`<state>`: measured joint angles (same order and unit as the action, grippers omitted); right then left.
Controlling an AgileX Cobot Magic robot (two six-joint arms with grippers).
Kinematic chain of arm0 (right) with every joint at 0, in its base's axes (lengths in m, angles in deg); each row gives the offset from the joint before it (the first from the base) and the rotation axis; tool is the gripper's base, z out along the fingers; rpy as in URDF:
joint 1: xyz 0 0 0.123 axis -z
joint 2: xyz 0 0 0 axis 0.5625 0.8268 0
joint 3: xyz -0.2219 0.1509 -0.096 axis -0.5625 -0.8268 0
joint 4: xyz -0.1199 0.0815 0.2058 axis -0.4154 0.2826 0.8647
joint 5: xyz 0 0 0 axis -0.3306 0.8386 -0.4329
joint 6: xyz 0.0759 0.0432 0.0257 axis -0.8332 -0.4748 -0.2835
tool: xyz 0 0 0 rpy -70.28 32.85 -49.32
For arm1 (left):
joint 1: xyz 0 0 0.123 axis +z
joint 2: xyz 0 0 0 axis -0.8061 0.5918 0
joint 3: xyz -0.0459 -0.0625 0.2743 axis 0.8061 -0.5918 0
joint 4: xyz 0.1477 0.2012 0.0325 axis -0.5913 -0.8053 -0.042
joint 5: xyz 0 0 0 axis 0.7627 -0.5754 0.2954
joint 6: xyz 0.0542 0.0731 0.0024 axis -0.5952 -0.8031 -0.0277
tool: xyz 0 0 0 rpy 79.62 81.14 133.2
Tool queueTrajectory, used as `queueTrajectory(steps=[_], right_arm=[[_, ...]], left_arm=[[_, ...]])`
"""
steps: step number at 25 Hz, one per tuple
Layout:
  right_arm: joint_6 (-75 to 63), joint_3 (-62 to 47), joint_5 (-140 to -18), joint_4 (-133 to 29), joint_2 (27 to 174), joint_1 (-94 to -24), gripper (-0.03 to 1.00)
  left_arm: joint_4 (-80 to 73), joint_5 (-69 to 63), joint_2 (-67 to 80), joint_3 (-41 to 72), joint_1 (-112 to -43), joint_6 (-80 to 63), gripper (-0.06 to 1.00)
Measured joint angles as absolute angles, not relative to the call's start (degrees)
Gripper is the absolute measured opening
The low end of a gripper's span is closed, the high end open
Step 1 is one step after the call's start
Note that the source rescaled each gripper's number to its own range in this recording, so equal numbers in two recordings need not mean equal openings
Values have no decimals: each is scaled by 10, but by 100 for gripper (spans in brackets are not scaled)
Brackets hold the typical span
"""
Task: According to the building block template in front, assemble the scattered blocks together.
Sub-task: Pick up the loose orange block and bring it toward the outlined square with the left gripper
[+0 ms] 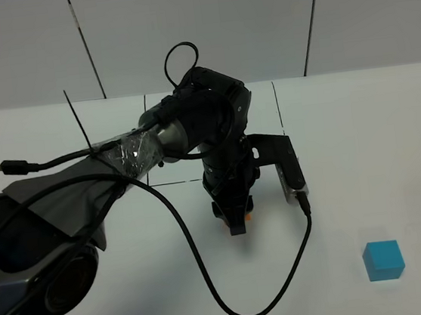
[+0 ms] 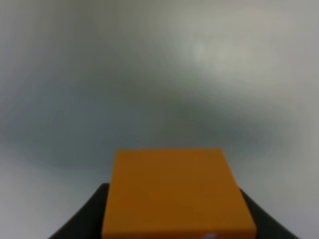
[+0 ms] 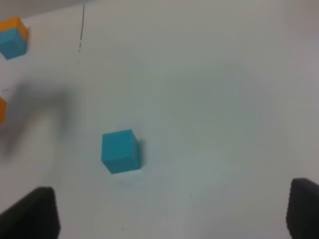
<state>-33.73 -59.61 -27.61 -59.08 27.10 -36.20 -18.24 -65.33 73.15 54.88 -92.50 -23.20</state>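
My left gripper reaches down at the middle of the table and is shut on the orange cube. In the left wrist view the orange cube sits between the dark fingers. The cyan-blue cube lies alone at the front right, and it also shows in the right wrist view. My right gripper is held open and empty off to the side of that cube, its fingertips wide apart. The template, an orange cube joined to a cyan one, shows only in the right wrist view. In the exterior view my left arm hides it.
A thin black drawn line marks a rectangle on the white table. The left arm's black cable loops over the table in front of the gripper. A grey wall stands at the back.
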Motion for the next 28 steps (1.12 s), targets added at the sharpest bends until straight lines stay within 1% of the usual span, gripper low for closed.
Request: queueTrajectory(steps=[10,28], right_arm=[[-337,-596,-276,-591,271,-362,81],[-337,-596,-276,-591,271,-362,81]], left_arm=[[-172,-647,777,564,-935,-261,0],[-172,-663,778,565,-935,-267,0]])
